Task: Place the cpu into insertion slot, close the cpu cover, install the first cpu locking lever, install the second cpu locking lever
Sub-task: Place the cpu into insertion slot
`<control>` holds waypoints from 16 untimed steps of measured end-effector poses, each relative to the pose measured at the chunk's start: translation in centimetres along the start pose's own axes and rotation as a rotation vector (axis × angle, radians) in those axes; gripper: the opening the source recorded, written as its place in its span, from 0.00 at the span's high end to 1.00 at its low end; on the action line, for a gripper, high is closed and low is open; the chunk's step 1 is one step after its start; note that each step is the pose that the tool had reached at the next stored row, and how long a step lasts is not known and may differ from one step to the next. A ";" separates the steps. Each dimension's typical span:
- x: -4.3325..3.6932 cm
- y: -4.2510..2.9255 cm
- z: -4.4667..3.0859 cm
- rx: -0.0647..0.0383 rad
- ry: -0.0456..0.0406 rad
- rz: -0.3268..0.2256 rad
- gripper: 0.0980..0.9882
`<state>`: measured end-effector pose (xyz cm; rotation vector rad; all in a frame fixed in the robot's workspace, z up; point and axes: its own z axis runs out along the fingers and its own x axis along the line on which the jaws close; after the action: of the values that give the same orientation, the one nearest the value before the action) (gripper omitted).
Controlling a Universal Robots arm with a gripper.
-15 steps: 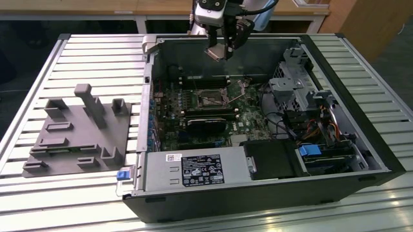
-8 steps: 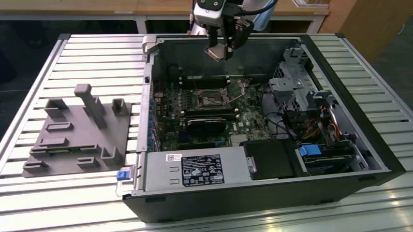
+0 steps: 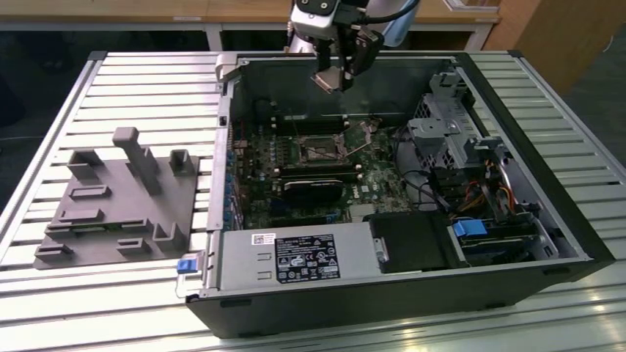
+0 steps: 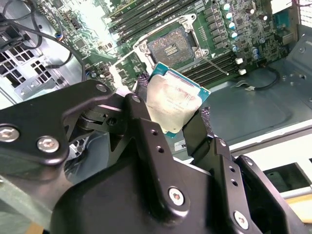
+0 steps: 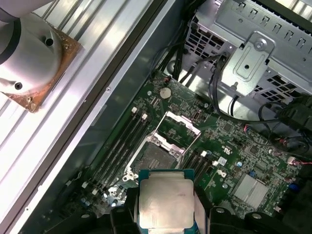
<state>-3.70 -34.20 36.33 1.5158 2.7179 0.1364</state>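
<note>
Cpu (image 4: 176,100) sat gripped between the two fingers of the gripper (image 4: 171,105), hanging high above the open computer case (image 3: 547,220), apart from its walls. Below, the slot (image 5: 151,158) lay uncovered on the green board (image 5: 229,141), with the cover (image 5: 179,127) tipped up beside it. Black finger links hid the chip's lower edge. The arm pointed downward.

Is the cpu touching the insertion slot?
Apart. In the exterior view the gripper holds the cpu in the air, well above the insertion slot.
</note>
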 end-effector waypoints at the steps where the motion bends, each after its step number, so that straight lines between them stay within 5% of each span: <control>1: 0.00 0.00 0.00 0.000 -0.0004 0.004 0.51; 16: 0.00 0.00 0.04 -0.001 -0.0062 0.069 0.51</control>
<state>-3.70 -34.20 36.29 1.6073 2.6613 0.1347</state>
